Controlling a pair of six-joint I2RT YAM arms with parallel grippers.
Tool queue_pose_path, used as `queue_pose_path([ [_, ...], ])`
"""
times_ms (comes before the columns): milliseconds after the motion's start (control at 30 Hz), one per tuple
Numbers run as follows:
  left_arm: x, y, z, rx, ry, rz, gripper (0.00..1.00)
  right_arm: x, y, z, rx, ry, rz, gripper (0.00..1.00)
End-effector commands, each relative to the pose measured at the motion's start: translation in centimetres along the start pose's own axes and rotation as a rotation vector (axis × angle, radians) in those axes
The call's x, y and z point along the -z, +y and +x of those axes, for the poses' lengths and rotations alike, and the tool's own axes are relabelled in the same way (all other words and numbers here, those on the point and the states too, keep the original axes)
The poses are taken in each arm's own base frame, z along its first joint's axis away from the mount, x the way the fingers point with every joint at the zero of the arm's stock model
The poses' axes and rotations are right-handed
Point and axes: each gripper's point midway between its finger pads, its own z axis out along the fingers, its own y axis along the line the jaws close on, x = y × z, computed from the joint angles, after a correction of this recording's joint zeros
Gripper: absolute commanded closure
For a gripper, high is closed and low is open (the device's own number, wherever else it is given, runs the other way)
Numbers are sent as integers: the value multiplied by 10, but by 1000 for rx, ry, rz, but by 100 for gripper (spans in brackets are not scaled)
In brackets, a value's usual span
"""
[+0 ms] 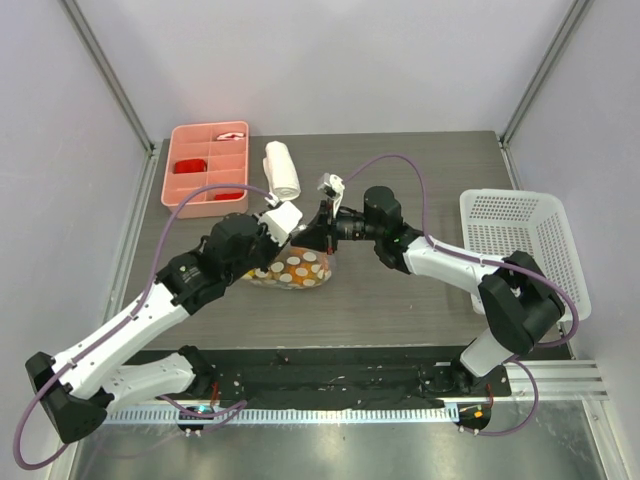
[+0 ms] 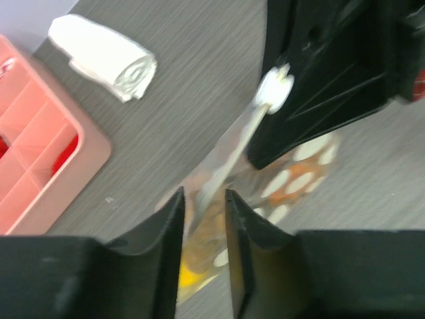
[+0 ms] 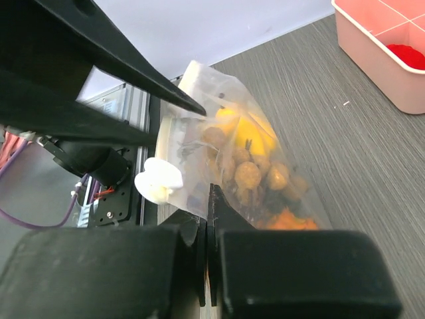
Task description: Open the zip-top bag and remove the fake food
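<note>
Two black-and-white arms, the left arm [image 1: 150,310] and the right arm [image 1: 470,272], reach from the near edge and meet over the middle of one grey wood-grain table [image 1: 420,300].

One white plastic basket [image 1: 520,240], rectangular with perforated walls, stands at the right edge. One pink plastic tray [image 1: 205,165], rectangular and partitioned into compartments, sits at the far left; red pieces lie in some compartments. One white towel [image 1: 281,168], rolled into a cylinder, lies just beside the tray.

One zip-top bag [image 3: 265,156] of clear, crinkly film sits at table centre between the two grippers.
- Left gripper [image 2: 204,199]: jaws slightly open, at the bag's top edge.
- Right gripper [image 3: 208,199]: jaws pressed almost together, with the bag's film clamped between them.

One white zip strip [image 2: 236,143] runs from the left gripper up to one round white slider [image 3: 159,181].

Inside the bag, the fake food [image 3: 255,166] comprises one smooth yellow piece [image 3: 249,129], one cluster of small brown balls [image 3: 249,176] and one orange piece [image 3: 289,219].
</note>
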Motion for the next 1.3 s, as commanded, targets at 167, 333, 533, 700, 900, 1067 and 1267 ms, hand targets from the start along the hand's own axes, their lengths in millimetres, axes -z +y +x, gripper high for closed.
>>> queue_pose_path([
  [167,16,-29,-55,83,-169,212,50,3,11,-11,45,-22,-61,99],
  [333,12,-24,-69,78,-212,188,55,1,14,-12,29,-23,-76,99],
  [533,2,-30,-73,83,-211,216,61,-1,15,-12,23,-16,-79,99],
  [700,3,-28,-81,91,-236,214,61,-2,17,-8,19,-5,-83,99],
  [900,-4,-27,-79,94,-219,224,71,-5,19,-8,25,-4,-93,99],
  [1067,-6,-26,-76,87,-199,227,85,-5,18,-6,25,-2,-86,99],
  [1267,-5,-12,-64,95,-150,158,100,-2,15,-9,49,-47,-59,99],
])
